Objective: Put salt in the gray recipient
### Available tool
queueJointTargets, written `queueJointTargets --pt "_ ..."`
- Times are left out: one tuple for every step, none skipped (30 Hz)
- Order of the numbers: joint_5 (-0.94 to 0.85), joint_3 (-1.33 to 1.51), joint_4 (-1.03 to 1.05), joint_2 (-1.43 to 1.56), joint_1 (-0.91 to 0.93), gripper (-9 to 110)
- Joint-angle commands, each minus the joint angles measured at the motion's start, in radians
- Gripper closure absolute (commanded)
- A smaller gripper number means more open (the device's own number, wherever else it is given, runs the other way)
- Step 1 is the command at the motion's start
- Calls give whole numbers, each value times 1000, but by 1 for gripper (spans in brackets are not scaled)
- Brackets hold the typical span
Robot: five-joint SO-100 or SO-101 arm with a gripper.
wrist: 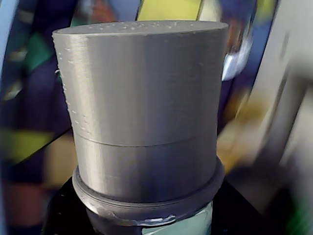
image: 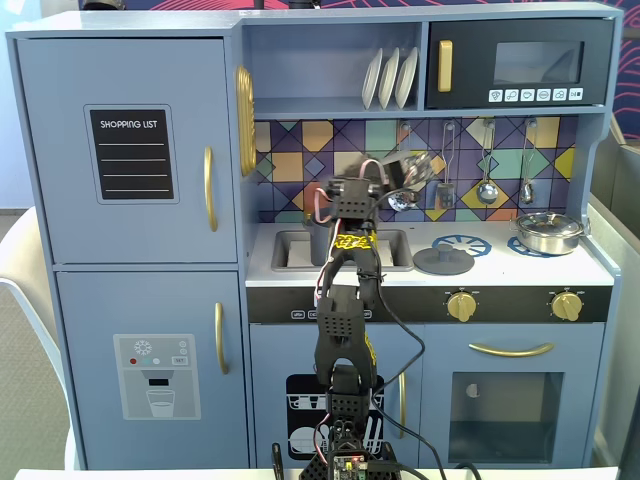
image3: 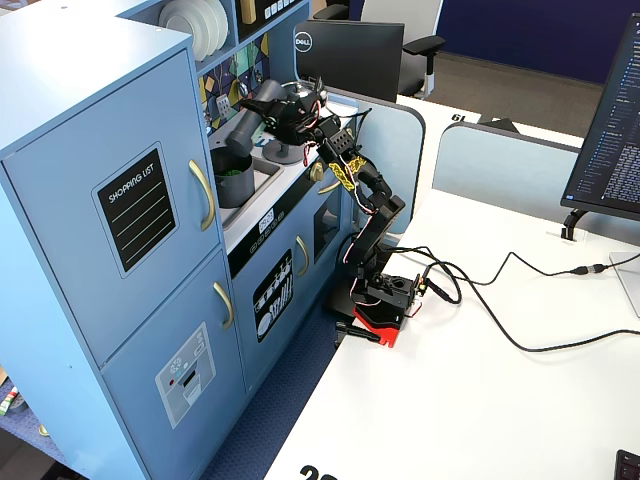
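The grey cylindrical plastic shaker (wrist: pixel 146 117) is showing a matt, finely ridged surface, while the round silver metal pot (image: pixel 548 232) is gleaming glossy on the smooth pale-blue worktop (image: pixel 500 268).

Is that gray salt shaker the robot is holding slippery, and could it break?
The salt shaker looks like ridged printed plastic, so it probably grips fairly well and likely won't shatter. It seems light, since the thin arm holds it tilted over the gray container. Its round body would probably roll if dropped sideways.
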Motion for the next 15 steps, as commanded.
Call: queueJointTargets --pt "342 -124 5 -32 -123 101" --pt "396 -132 -8 -48 -137 101" --pt "449 -143 -18 -66 -147 101" --pt "502 -152 -31 -83 -156 101" --pt "563 -164 -37 -98 -167 101" --pt "618 -179 -38 -115 -181 101" --pt "658 -192 -43 -127 -196 101" --pt "692 -202 -48 -140 -206 101" --pt "718 -210 -57 -149 -212 101" --pt "749 -212 -69 -155 -218 101" --pt "773 -212 -84 -161 -225 101" --pt "790 -212 -97 -166 -233 101" --pt "805 -212 -114 -167 -241 101" --pt "827 -212 -129 -169 -244 101" --pt "842 -212 -149 -172 -247 101"
